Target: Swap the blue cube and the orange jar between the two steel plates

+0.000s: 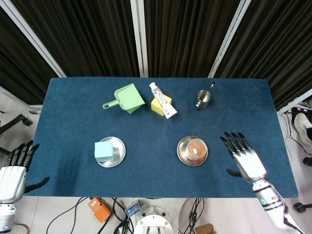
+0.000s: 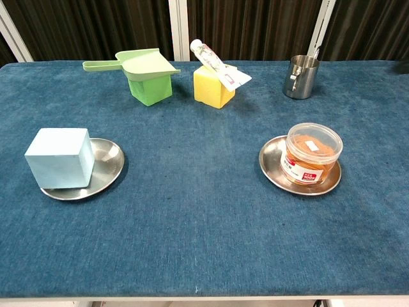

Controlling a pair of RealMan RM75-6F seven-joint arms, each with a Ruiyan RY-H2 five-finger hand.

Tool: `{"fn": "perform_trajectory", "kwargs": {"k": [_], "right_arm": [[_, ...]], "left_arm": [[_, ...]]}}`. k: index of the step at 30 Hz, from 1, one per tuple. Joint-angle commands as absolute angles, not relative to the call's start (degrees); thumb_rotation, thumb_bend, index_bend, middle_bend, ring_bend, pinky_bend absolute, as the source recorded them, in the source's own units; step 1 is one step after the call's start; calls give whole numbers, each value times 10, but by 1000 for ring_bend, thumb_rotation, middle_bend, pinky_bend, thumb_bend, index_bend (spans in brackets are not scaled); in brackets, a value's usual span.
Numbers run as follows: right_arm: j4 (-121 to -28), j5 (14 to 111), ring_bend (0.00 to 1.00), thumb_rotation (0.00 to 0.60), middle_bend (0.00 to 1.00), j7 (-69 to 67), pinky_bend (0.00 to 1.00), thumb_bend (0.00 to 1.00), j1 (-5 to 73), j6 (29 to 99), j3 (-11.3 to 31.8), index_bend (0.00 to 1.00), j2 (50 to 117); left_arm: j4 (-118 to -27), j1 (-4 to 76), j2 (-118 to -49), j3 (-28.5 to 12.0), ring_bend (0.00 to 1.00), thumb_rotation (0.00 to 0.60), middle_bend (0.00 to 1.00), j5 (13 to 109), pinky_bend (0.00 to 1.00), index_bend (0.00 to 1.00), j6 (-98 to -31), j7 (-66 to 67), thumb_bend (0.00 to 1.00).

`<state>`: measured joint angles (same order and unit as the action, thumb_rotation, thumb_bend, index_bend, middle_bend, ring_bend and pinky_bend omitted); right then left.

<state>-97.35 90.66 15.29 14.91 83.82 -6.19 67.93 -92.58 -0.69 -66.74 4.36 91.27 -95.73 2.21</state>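
Note:
The light blue cube [image 1: 103,150] [image 2: 59,157] sits on the left steel plate [image 1: 118,155] [image 2: 108,164], overhanging its left rim. On the right steel plate [image 1: 184,157] [image 2: 273,167] the orange jar [image 1: 196,148] [image 2: 311,154] stands upright with its clear lid on. My right hand [image 1: 246,159] is over the table to the right of that plate, fingers spread, holding nothing. Off the table's left edge, my left hand [image 1: 12,174] is also spread and empty. Only my right hand's fingertips show in the chest view, at its right edge.
At the back stand a green dustpan [image 1: 126,99] [image 2: 134,64] on a green block [image 2: 151,88], a yellow block [image 1: 160,104] [image 2: 213,86] with a white tube [image 1: 163,100] [image 2: 217,65] lying on it, and a steel cup [image 1: 203,99] [image 2: 300,77].

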Motion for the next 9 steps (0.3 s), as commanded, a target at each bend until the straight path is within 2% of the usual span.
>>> {"fn": "perform_trajectory", "kwargs": {"k": [1, 9], "right_arm": [[-904, 924, 0, 600, 0, 117, 0, 159, 29, 952, -104, 0, 670], [-872, 926, 0, 600, 0, 79, 0, 164, 11, 959, -86, 0, 666]], "left_arm": [[-841, -28, -709, 59, 0, 600, 0, 924, 91, 38, -963, -51, 53], [-829, -19, -706, 64, 0, 600, 0, 952, 84, 36, -948, -36, 60]]}}
